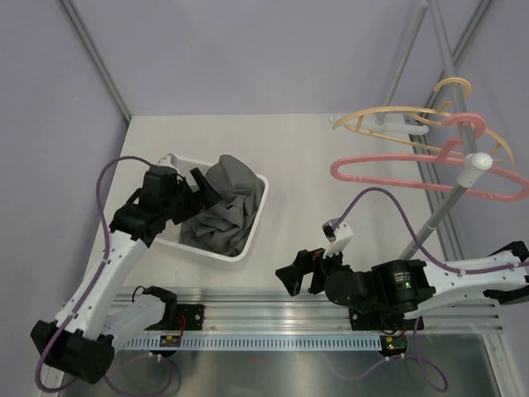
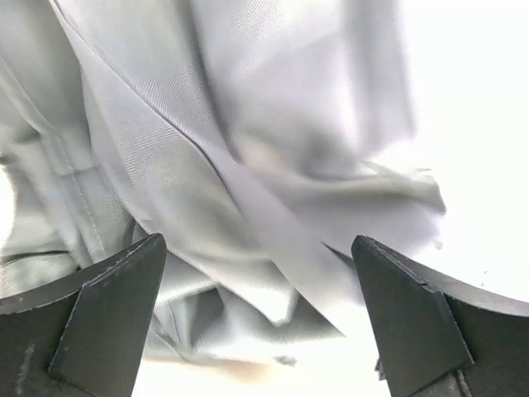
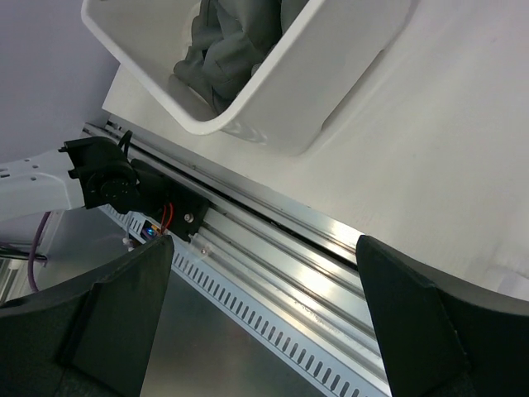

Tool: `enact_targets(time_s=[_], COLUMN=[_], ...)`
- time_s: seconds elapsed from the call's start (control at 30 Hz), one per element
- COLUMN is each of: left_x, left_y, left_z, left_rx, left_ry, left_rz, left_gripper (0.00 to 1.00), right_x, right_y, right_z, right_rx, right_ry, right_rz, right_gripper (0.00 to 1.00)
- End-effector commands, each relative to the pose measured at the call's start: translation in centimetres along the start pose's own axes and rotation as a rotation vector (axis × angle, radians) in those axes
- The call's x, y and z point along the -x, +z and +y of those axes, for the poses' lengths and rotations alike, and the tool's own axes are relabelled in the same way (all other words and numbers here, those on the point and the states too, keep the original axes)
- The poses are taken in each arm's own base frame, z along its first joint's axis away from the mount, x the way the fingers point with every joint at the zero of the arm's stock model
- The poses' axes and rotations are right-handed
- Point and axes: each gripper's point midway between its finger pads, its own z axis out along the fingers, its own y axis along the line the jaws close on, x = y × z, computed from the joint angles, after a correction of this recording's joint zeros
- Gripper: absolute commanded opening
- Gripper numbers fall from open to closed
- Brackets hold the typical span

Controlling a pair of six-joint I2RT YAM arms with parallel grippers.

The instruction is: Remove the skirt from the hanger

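Note:
A crumpled grey skirt [image 1: 221, 207] lies in a white bin [image 1: 255, 226] at the table's left. It fills the left wrist view [image 2: 248, 190] and shows in the right wrist view [image 3: 219, 41]. A pink hanger [image 1: 421, 171] and a yellow hanger [image 1: 397, 116] hang bare on a rack at the right. My left gripper [image 1: 201, 188] is open just over the skirt at the bin's left side, its fingers [image 2: 107, 306] apart with cloth below them. My right gripper [image 1: 299, 279] is open and empty over the table's near edge.
The rack's grey pole [image 1: 438, 215] slants up at the right, behind my right arm. An aluminium rail [image 3: 331, 273] runs along the near table edge. The bin's rim [image 3: 273, 107] lies left of my right gripper.

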Motion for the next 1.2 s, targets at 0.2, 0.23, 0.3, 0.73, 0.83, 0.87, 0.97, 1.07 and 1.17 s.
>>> enact_targets(time_s=[0.2,0.23,0.3,0.73,0.83,0.87,0.97,1.07,1.17], left_x=[5.8,6.6,6.2,-4.1,-7.0,-7.5,-8.8,-10.0,-11.2], left_y=[-10.4,-11.1,-11.7,-15.3,-15.6,-15.8,-16.5,-17.9,-18.8], left_z=[-4.3,-6.2,-9.4,-18.9,-16.9,-16.4,-14.3,-12.9,-12.0], left_rx=[-0.105,-0.193,-0.359,-1.027,-1.077,-1.09,-1.121,-1.185,-1.25], left_ry=[0.05,0.069,0.127,0.398,0.408,0.424,0.468,0.486,0.471], left_rz=[-0.24,-0.269,-0.229,-0.017,0.023,0.018,-0.016,-0.029,-0.012], left_gripper=[0.99,0.99,0.99,0.99,0.99,0.99,0.99,0.99,0.99], right_x=[2.8,2.6,3.1,3.7,3.2,2.6,2.5,2.6,2.2], right_y=[1.0,1.3,1.4,1.1,1.3,1.6,1.6,1.7,2.2], right_z=[3.1,3.2,3.5,-0.1,0.1,-0.4,-0.2,-0.2,0.2], right_rx=[-0.061,-0.072,-0.078,-0.214,-0.153,-0.152,-0.107,-0.094,-0.074], right_ry=[-0.094,-0.11,-0.108,-0.009,0.007,-0.005,0.004,0.01,-0.033], right_rz=[-0.068,-0.067,-0.083,-0.146,-0.155,-0.153,-0.164,-0.175,-0.179], right_gripper=[0.99,0.99,0.99,0.99,0.99,0.99,1.0,0.99,0.99])
